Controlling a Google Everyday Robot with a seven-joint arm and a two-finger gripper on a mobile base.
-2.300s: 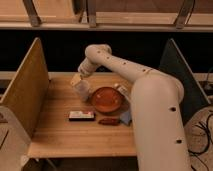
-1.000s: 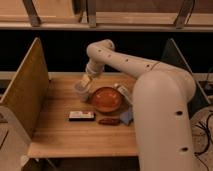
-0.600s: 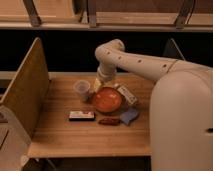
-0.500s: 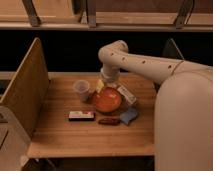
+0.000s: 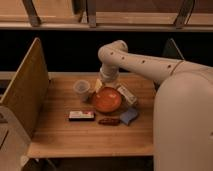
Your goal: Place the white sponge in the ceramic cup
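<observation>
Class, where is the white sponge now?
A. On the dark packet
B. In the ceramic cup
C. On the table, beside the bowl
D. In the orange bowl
C: the white sponge lies on the table beside the orange bowl; the end effector hangs behind the bowl, near the ceramic cup.

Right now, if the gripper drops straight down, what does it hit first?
Probably the orange bowl, at its back rim under the gripper; depth unclear.
</observation>
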